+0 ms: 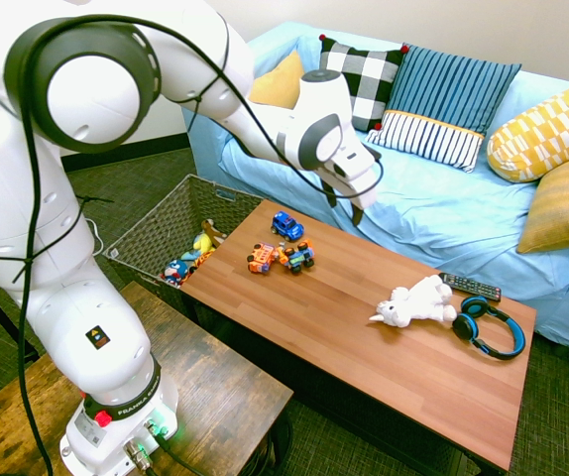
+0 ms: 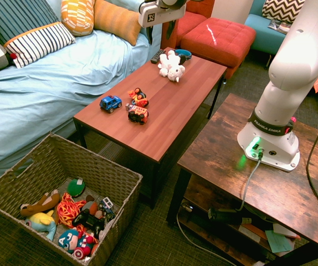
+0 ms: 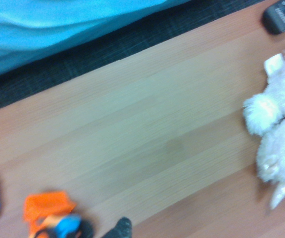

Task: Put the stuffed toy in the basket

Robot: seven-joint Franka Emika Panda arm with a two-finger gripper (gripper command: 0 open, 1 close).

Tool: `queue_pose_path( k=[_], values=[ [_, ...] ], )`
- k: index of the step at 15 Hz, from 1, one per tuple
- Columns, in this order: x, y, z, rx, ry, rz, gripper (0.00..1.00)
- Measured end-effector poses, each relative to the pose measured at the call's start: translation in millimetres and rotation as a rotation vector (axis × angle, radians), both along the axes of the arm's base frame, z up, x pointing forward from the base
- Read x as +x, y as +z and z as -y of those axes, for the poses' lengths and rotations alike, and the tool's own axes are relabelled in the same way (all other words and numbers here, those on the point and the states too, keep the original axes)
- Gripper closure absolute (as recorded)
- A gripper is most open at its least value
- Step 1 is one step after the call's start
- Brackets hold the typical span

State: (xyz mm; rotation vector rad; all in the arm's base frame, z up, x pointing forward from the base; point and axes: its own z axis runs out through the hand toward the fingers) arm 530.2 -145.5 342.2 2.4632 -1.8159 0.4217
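The arm arches over the desk [image 1: 344, 337], its fingers [image 1: 344, 205] apart, empty and pointing down above the wood-grained top. The fluffy white toy [image 1: 413, 301] lies beside the remote [image 1: 471, 287] and headphones [image 1: 491, 329]; toy cars [image 1: 281, 257] sit between it and the woven basket [image 2: 117, 185].

So the table's got three small plastic toy cars [image 1: 287, 226], one fluffy white plush toy [image 1: 413, 301], one black remote [image 1: 471, 287] and one pair of blue-and-black headphones [image 1: 490, 328].
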Motion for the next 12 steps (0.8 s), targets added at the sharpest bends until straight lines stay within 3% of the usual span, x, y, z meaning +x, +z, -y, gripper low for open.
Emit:
queue_pose_path(
  k=[5,12],
  values=[
    [26,-47,95,0.006,-0.201,-0.028,0.00],
    [39,-143,157,0.025,-0.333,-0.095,0.00]
  ],
)
